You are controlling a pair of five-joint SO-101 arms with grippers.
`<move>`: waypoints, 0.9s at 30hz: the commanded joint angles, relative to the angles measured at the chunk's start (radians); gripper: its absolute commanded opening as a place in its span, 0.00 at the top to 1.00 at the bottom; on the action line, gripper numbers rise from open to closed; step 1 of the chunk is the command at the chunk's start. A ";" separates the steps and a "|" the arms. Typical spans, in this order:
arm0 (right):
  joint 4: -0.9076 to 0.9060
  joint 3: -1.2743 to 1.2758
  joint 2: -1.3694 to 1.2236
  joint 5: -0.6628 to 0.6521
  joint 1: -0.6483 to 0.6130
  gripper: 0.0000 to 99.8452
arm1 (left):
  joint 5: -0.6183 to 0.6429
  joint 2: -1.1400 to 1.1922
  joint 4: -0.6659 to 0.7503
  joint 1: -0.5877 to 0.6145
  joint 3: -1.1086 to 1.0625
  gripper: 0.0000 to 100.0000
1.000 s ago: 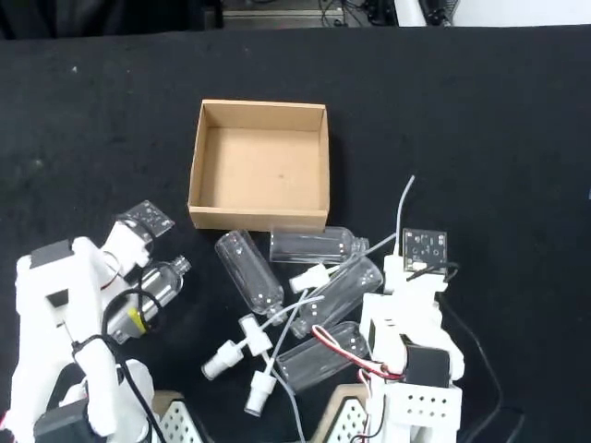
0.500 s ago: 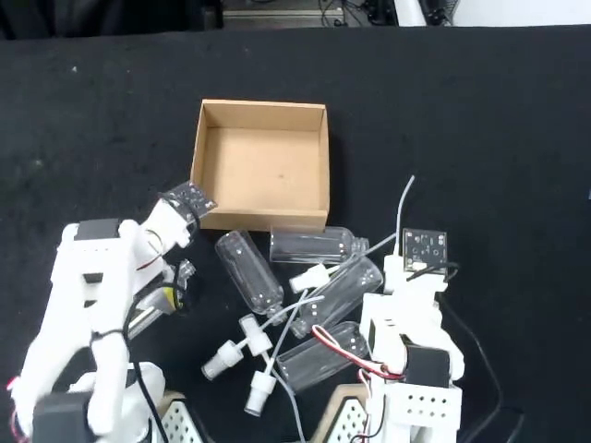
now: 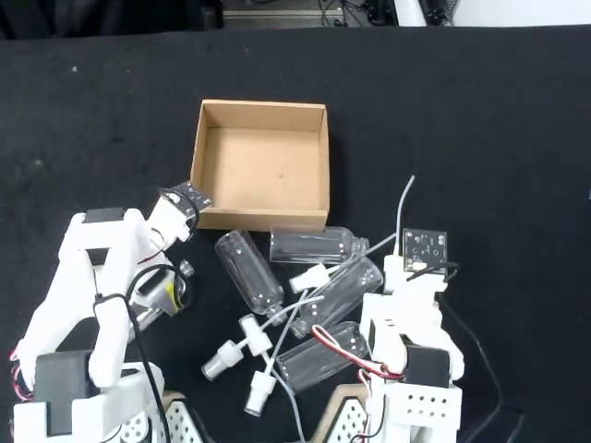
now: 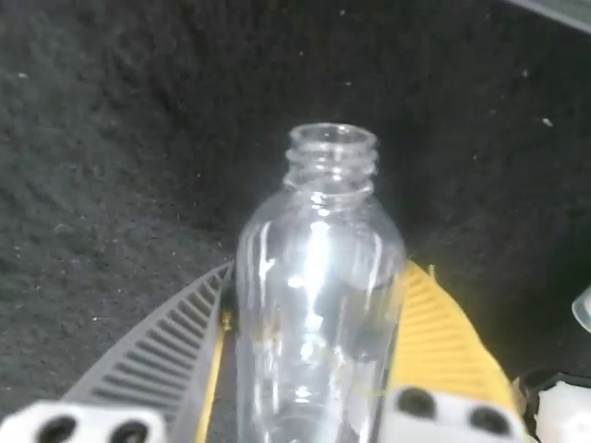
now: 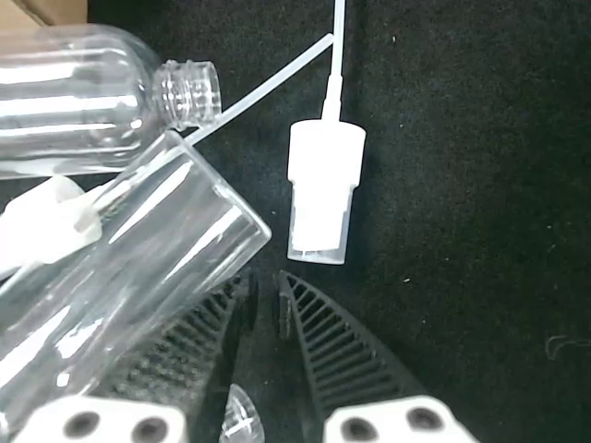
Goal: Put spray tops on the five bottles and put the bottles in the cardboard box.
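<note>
**Bottle gripped on the left, right jaws idle beside a spray top**

And the held bottle was locked in the left gripper. The yellow-padded jaws were closed against its clear body on both sides, and the open threaded neck poked out past the fingertips. From the high view, that arm sat at the near-left of the black table, with its gripper just off the near-left corner of the cardboard box. The box stood upright with its open side up.

Over on the other side, the right gripper had its dark ribbed fingers drawn almost together. Only a slit showed between them, with nothing in it. Just past those fingertips lay a white spray top, its thin tube running away across the cloth. Right beside the fingers a second bottle lay on its side, and beyond it was a third bottle with its neck open. In all, four bottles lay tumbled together just in front of the box, with loose spray tops scattered among them.
</note>
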State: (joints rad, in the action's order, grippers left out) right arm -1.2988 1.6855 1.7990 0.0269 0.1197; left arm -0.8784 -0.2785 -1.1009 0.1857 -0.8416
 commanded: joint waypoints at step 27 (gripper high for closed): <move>-0.006 -0.002 0.096 0.005 0.018 0.99 | 0.002 0.006 0.014 0.245 0.070 0.70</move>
State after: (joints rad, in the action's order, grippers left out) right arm -1.2988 1.6855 1.7990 0.0269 0.1197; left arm -0.8753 -0.2693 -1.0932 0.4097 -0.8017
